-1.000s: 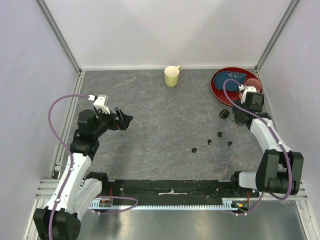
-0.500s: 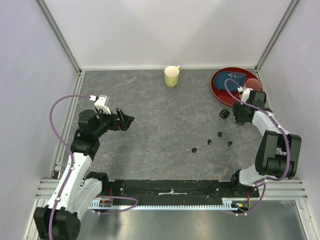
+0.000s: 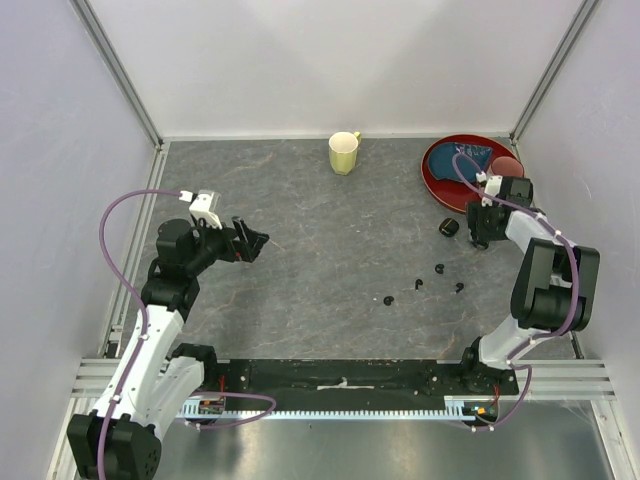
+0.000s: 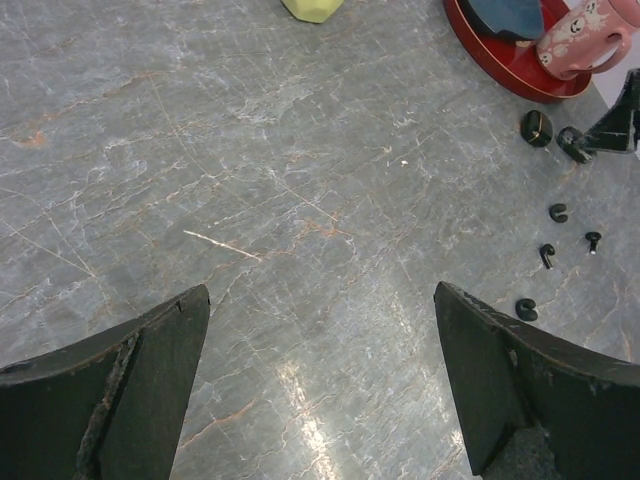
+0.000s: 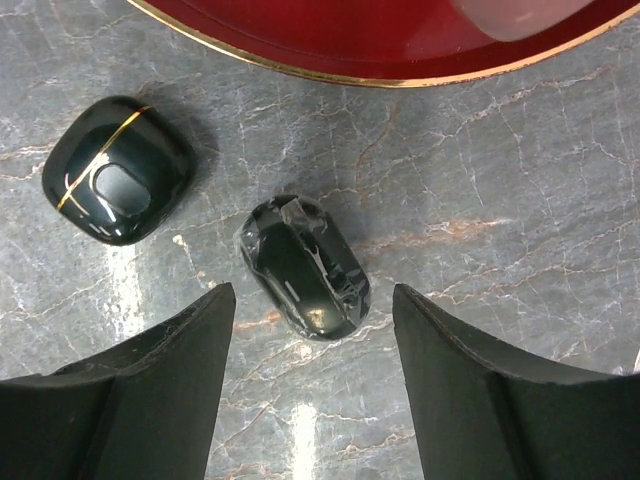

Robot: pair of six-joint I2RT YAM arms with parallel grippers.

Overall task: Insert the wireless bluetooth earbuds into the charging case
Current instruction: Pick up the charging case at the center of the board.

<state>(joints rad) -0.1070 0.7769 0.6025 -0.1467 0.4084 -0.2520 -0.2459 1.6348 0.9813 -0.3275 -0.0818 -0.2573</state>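
Note:
The charging case, a glossy black oval pebble, lies on the grey table just below the red plate. My right gripper hangs over it, open, with its fingertips on either side of the case's near end and apart from it. In the top view this gripper hides the case. Several tiny black earbuds lie scattered nearer the arms, and they also show in the left wrist view, earbuds. My left gripper hovers wide open and empty over bare table at the left, left gripper.
A second rounded black box with a gold line sits left of the case, box. A red plate holds a pink mug and a blue thing. A yellow mug stands at the back. Walls close in on three sides.
The right arm has folded, its elbow swinging up and back beside the plate, and its jaws have narrowed slightly. The left arm has not moved.

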